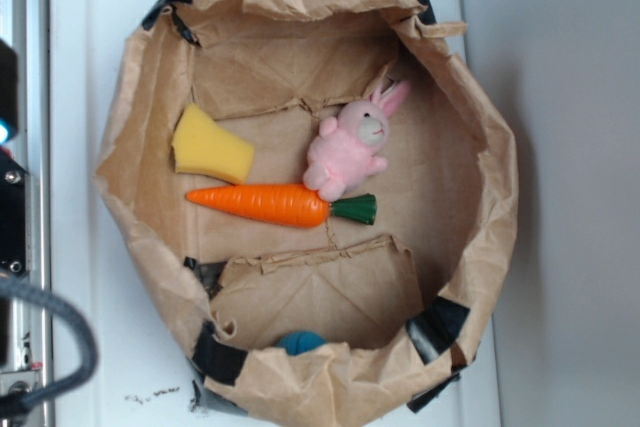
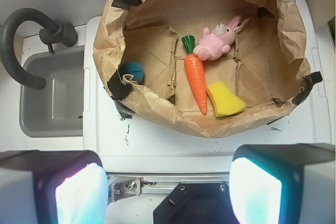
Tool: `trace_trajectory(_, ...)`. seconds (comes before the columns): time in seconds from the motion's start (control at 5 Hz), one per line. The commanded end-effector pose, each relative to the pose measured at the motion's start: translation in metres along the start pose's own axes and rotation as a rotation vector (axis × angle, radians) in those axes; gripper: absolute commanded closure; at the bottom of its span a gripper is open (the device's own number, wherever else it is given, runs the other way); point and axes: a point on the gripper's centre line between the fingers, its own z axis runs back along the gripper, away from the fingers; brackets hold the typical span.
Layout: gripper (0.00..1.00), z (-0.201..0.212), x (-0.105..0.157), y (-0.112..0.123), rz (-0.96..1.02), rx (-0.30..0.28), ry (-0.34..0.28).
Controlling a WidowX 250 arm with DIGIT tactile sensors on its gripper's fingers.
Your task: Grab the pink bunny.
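Taking the carrot (image 2: 195, 82) as the landmark and reading the wrist view from left to right: a teal ball (image 2: 132, 71) is seen well to its left against the wall of the paper bag (image 2: 157, 106), the carrot itself is laid lengthwise with its green top pointing away from the hand (image 2: 168, 190), and a yellow sponge (image 2: 226, 99) is set just beside its tip on the right. The pink bunny (image 2: 218, 39) is found at the carrot's green end, touching it and leaning off to the right, ears farthest out. The hand is held wide, its pads spread at the bottom corners and empty (outside the bag, over the white worktop (image 2: 157, 145)). The bunny therefore lies ahead and slightly right, its long axis slanted across the line of approach, so a forward reach over the near wall, with some wrist turn, is judged necessary.
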Motion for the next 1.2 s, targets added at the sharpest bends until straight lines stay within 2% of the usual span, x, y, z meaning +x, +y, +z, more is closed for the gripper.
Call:
trace_trajectory(0.0,0.0,0.0,0.0,0.0,0.0,0.0,0.0)
trace_trajectory(0.2,0.0,-0.016,0.047,-0.024,0.021,0.021,0.007)
trace_trajectory(0.4,0.0,-0.037,0.094,-0.029,0.027,0.054,0.014)
trace_trajectory(0.6,0.0,-0.058,0.143,-0.015,0.087,0.136,-0.002)
trace_trajectory(1.0,0.0,-0.058,0.143,-0.015,0.087,0.136,-0.002)
